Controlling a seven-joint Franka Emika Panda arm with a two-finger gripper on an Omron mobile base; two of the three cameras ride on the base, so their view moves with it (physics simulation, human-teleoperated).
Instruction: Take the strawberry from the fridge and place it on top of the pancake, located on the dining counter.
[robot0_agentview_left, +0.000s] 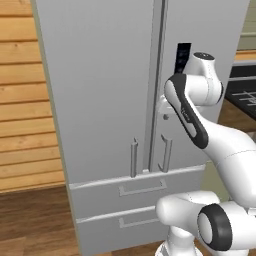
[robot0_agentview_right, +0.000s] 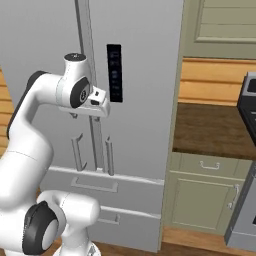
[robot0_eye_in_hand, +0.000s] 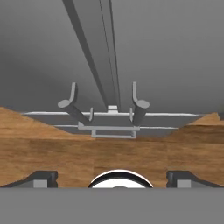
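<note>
The hand (robot0_eye_in_hand: 112, 177) points down along the front of the fridge (robot0_agentview_left: 100, 90), close before the seam between its two closed doors. In the hand view its fingertips (robot0_eye_in_hand: 41, 178) sit far apart at the bottom corners, with nothing between them and touching nothing. Below them stand the left door handle (robot0_eye_in_hand: 72, 105) and the right door handle (robot0_eye_in_hand: 138, 105), either side of the seam, above the drawer handle (robot0_eye_in_hand: 114, 129) and the wooden floor (robot0_eye_in_hand: 52, 148). A dark panel (robot0_agentview_right: 114, 73) sits on the right door.
</note>
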